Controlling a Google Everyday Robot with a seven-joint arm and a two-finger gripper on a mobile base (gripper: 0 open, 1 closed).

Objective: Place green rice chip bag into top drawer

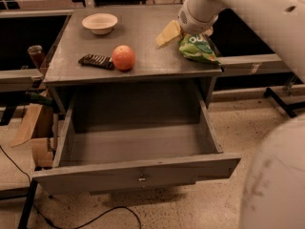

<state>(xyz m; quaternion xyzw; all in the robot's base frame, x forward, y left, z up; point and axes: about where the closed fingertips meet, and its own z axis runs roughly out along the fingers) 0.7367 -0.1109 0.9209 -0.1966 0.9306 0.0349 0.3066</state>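
Observation:
The green rice chip bag (pixel 198 49) lies on the right end of the grey cabinet top (pixel 143 56), close to its right front corner. My gripper (pixel 168 33) hangs above the cabinet top at the bag's left edge, with the white arm coming in from the upper right. It holds nothing that I can see. The top drawer (pixel 138 173) is pulled wide open below the cabinet top, and its inside shows nothing in it. Its front panel has a small knob at the centre.
An orange fruit (pixel 123 57) and a dark wrapped bar (pixel 96 61) lie on the left half of the cabinet top, and a white bowl (pixel 100 23) stands at the back left. Cardboard (pixel 33 128) leans left of the cabinet. A cable (pixel 95 218) runs on the floor.

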